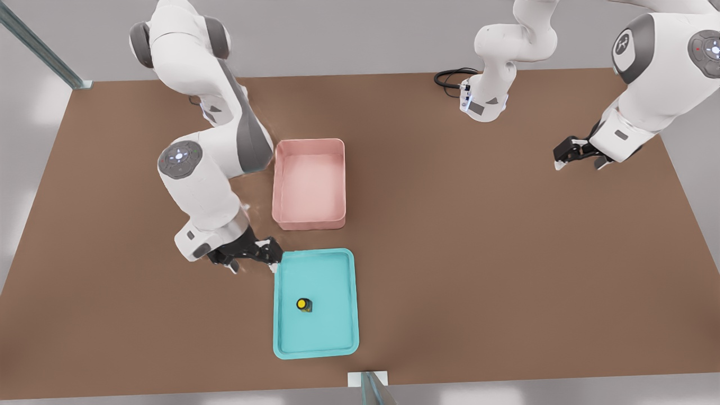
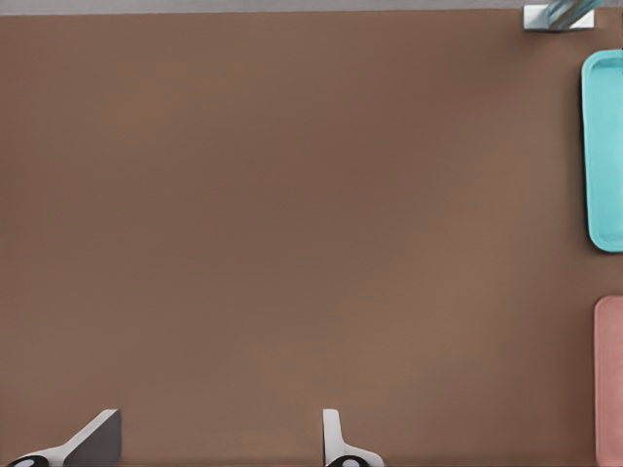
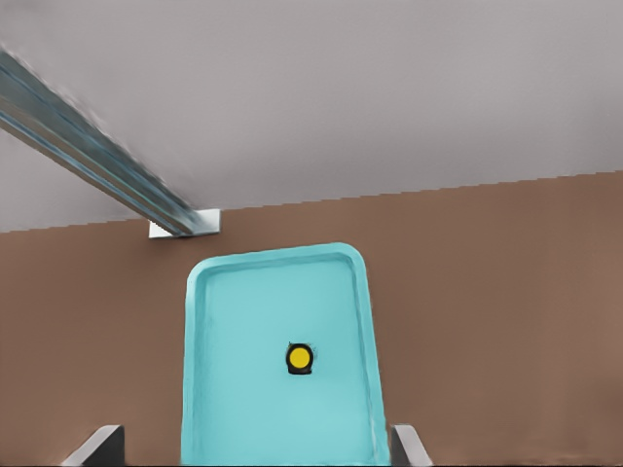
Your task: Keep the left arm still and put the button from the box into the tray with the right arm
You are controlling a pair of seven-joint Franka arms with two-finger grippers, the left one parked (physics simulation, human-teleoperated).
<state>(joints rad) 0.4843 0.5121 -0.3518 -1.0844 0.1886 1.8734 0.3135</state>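
Brown desk (image 1: 478,253) carries all. Tray (image 1: 349,304), turquoise; box (image 1: 308,223), pink, bare inside. Gripper (image 1: 256,260) hangs beside the tray's far corner, fingers (image 3: 409,449) spread wide, holding nothing. Button (image 1: 304,305) stands upright in the tray. Placement looks done; next move likely retreat upward, clear of rim.

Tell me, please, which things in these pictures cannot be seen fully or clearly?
- Tray: left wrist view, cut off by the picture's edge; the button is outside that view.
- Box: left wrist view, only a strip at the edge.
- Tray's near end: right wrist view, cut off by the frame.
- Gripper: front view, beside the tray's corner, partly under its own wrist.
- Button: upright in the tray, too small for detail.
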